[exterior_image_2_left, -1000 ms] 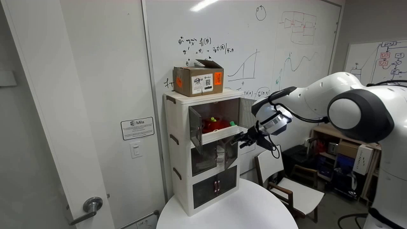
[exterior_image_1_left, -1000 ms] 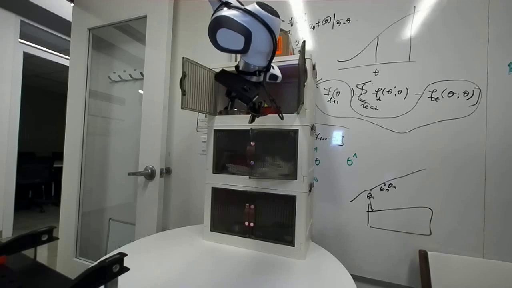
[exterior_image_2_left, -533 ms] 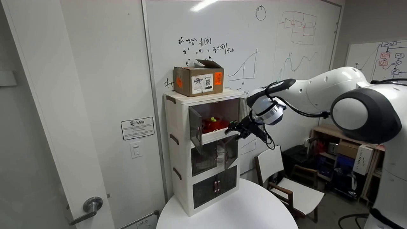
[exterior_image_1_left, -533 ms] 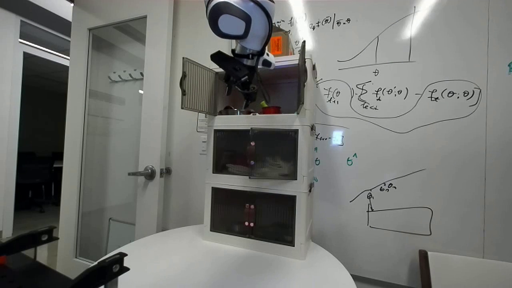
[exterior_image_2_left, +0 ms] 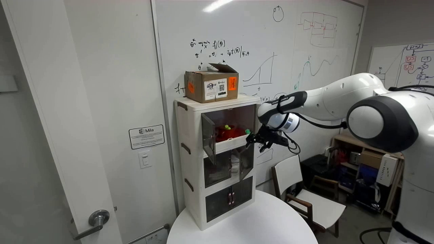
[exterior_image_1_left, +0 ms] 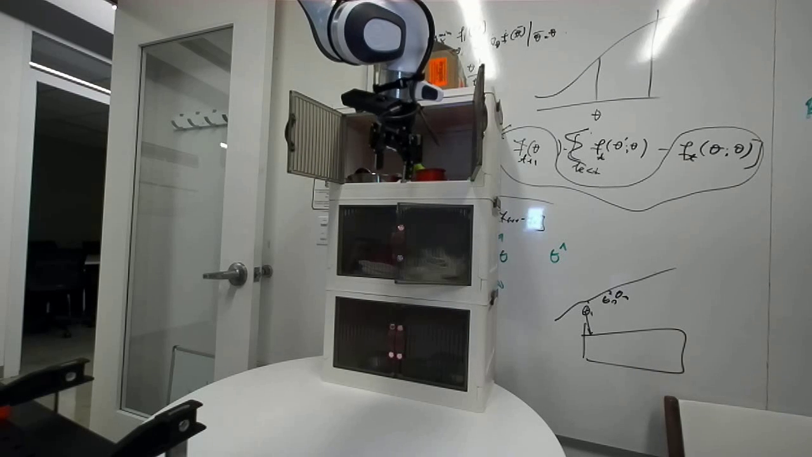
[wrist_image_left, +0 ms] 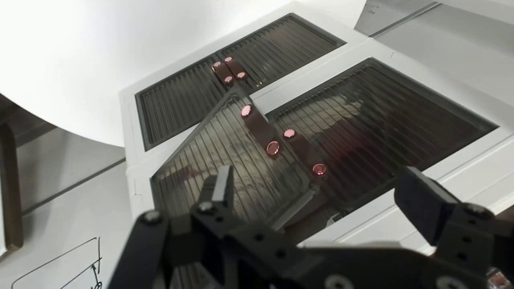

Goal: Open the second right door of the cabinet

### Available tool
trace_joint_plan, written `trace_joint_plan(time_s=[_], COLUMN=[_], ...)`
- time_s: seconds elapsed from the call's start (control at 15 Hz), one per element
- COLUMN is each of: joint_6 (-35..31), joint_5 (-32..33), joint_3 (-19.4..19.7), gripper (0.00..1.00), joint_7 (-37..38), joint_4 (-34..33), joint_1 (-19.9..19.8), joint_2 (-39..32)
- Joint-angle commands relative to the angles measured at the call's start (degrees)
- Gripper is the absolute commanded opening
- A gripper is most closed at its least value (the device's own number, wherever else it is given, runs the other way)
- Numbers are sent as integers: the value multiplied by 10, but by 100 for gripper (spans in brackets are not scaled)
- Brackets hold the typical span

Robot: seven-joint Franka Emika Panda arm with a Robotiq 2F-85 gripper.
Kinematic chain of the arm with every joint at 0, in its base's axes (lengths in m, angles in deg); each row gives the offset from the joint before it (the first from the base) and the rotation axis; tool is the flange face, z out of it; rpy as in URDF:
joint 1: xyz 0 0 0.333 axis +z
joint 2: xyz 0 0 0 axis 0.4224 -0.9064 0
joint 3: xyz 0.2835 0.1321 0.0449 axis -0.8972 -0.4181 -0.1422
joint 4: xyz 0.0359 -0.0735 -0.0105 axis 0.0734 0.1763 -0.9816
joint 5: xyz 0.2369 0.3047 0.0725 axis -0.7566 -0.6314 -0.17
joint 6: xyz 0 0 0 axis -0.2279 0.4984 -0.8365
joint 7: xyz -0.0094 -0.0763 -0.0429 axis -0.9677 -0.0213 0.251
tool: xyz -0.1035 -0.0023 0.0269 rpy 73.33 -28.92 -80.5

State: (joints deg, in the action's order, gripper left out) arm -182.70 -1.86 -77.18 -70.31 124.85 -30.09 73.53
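Observation:
The white three-tier cabinet (exterior_image_1_left: 355, 287) stands on a round table; it also shows in an exterior view (exterior_image_2_left: 192, 162). Its middle-tier right door (exterior_image_1_left: 438, 244) is ajar, its free edge swung out from the frame, as an exterior view (exterior_image_2_left: 247, 162) and the wrist view (wrist_image_left: 225, 156) show. The door's brown handle (wrist_image_left: 260, 129) has two pink studs. The middle-tier left door (wrist_image_left: 373, 124) is shut. My gripper (wrist_image_left: 319, 186) is open and empty. In both exterior views (exterior_image_1_left: 393, 168) (exterior_image_2_left: 255, 147) its fingers point down in front of the top tier's lower edge, above the ajar door.
Both top-tier doors stand open, the left one (exterior_image_1_left: 315, 136) and the right one (exterior_image_1_left: 479, 127). A red pot (exterior_image_2_left: 223, 134) sits in the top tier. A cardboard box (exterior_image_2_left: 212, 86) is on top. The table (exterior_image_1_left: 355, 419) and a chair (exterior_image_2_left: 322, 206) are below.
My gripper rises and draws away from the middle-tier right door, then turns from a slanted pose so its fingers point down. The door stays ajar as before.

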Motion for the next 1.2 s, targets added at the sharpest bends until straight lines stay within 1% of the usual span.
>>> trace_joint_plan(time_s=[0.0, 0.13, 0.33, 0.6, 0.87, 1.13], joint_6=[30, 34, 28, 6, -9, -17], joint_5=[41, 56, 61, 47, 59, 80], joint_3=[-6, -5, -7, -17, -21, -13], gripper=[100, 100, 100, 100, 100, 100], joint_7=[71, 102, 139, 160, 182, 203], joint_4=[-53, -76, -107, -142, -167, -177], joint_1=[-4, -4, -5, -5, -3, 0], joint_2=[-30, -52, -89, -132, -161, -176])
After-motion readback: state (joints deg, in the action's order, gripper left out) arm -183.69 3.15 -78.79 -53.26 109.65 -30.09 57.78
